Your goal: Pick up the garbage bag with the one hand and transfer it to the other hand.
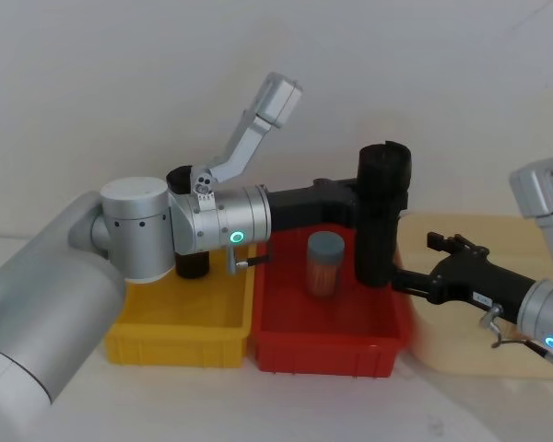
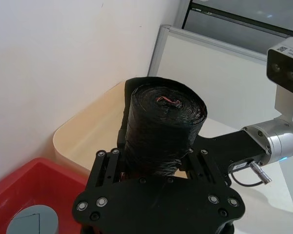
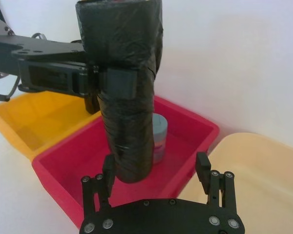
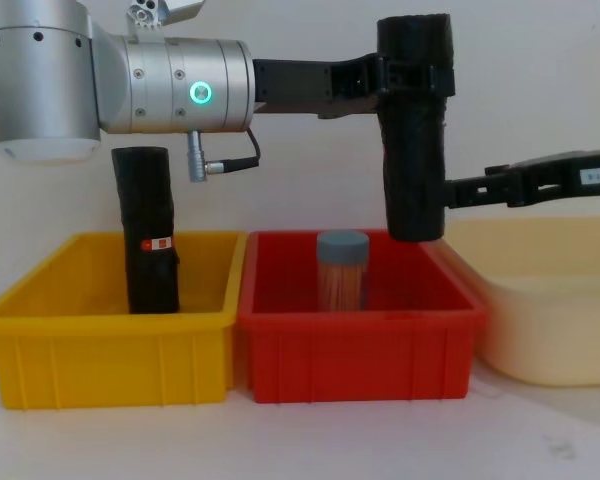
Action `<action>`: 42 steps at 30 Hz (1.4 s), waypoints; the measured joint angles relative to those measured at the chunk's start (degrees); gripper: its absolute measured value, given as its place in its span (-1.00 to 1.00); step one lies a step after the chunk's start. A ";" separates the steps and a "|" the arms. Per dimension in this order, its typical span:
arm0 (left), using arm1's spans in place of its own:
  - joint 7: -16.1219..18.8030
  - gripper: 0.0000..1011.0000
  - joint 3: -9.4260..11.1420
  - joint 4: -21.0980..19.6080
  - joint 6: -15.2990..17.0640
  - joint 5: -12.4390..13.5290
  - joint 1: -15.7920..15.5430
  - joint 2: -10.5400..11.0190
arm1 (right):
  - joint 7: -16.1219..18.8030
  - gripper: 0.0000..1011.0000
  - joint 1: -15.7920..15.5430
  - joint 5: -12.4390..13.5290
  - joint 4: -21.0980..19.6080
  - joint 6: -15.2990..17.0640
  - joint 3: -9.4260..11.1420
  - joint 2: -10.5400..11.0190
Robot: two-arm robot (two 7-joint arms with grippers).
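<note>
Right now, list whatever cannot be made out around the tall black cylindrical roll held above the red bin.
- Left gripper fingers' contact: in the left wrist view the tall black cylindrical garbage bag roll covers it.
- Right gripper contact with the roll: head view, its fingertips show beside the roll, but any touch is unclear.
- Yellow plastic bin floor: chest view, front wall blocks it.
- Blue-lidded jar contents: too blurred.

The head view looks down over both bins; the chest view faces them level from the side. Both wrist views sit close, sharing the garbage bag [image 2: 163, 129] and red bin [image 3: 185, 122].
</note>
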 joint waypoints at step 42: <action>0.00 0.05 0.00 0.00 0.00 0.00 0.01 0.00 | 1.82 0.81 6.59 2.37 8.32 -0.93 -5.13 -4.23</action>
